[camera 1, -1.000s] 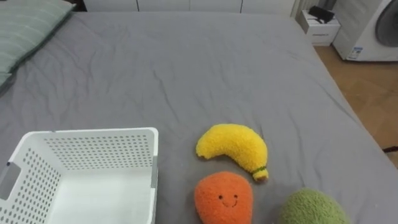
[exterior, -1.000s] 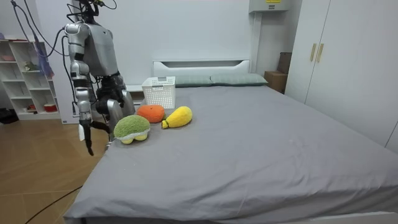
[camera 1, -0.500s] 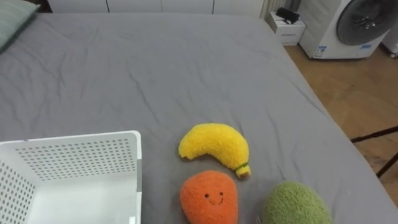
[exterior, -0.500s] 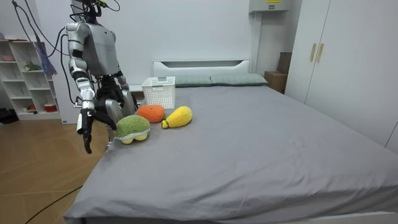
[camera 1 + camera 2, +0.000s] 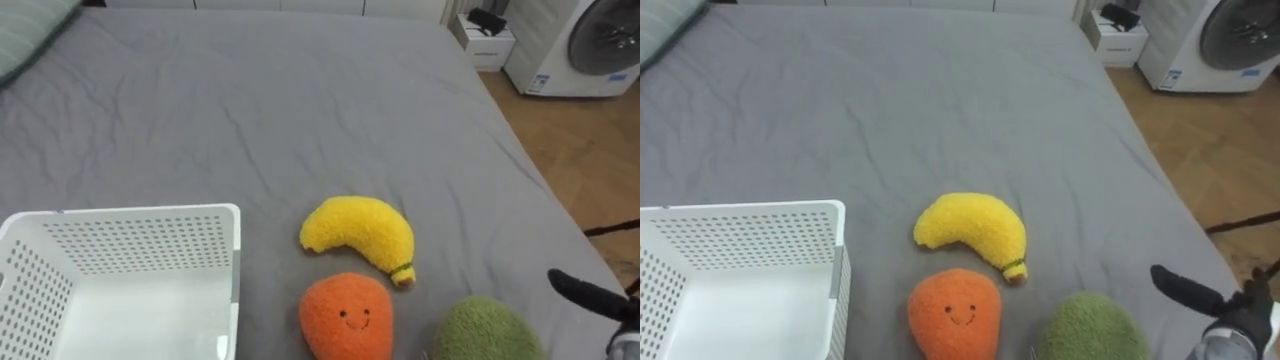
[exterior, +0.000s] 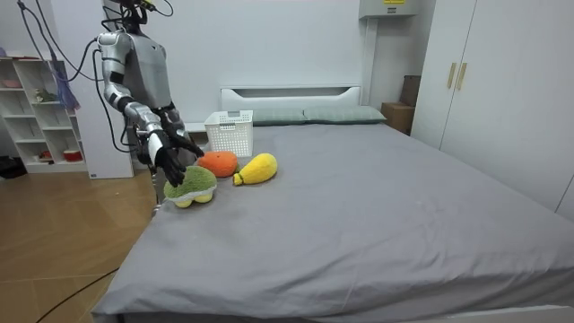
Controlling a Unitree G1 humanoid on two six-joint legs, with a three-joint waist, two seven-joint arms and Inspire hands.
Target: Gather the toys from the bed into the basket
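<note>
Right hand (image 5: 1185,291) has swung up from the robot's side, fingers straight, holding nothing, near the green round plush toy (image 5: 485,330). Reach starting; the white perforated plastic basket (image 5: 130,225) holds nothing yet.

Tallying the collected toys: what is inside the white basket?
The white basket holds no toy in its visible part: bare floor, perforated walls. Its near end is cut off. The banana plush, orange plush and green plush lie outside, on the bed.

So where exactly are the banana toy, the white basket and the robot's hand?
banana toy (image 5: 360,233), left eye view, middle of its yellow body.
white basket (image 5: 140,213), left eye view, on its far rim.
right hand (image 5: 1185,290), right eye view, on an outstretched dark finger.
</note>
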